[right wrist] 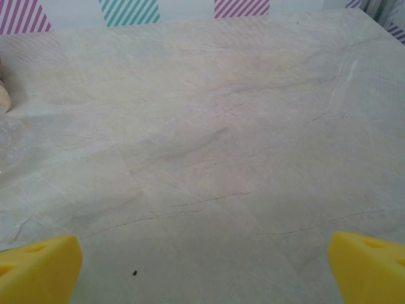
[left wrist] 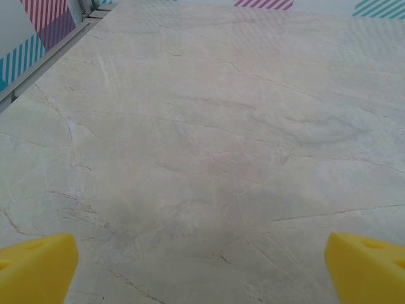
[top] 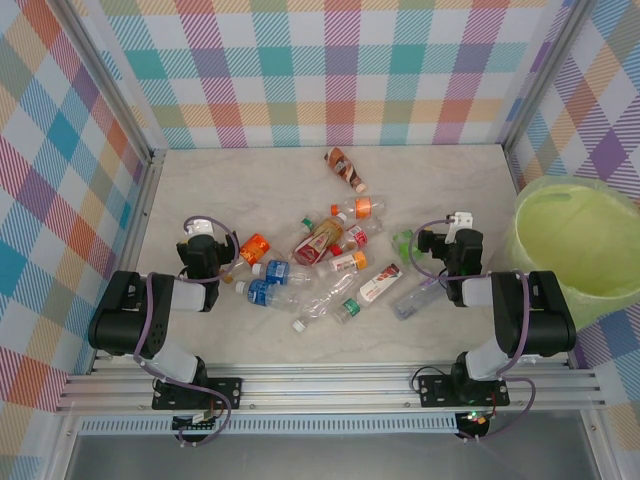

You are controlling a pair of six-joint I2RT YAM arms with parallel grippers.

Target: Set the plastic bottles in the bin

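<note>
currently left end effector [left wrist: 202,269] and right end effector [right wrist: 205,269] gape, small clear plastic bottles [top: 320,240] between them, round yellow-green plastic bin [top: 575,250] right of both.

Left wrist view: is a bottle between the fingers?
No, bare tabletop lies between the wide-apart yellow fingertips of the left gripper.

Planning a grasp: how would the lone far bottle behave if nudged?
The far bottle lies on its side on the smooth table, so it would probably roll. Small and plastic-looking, it is likely light and may skid.
</note>
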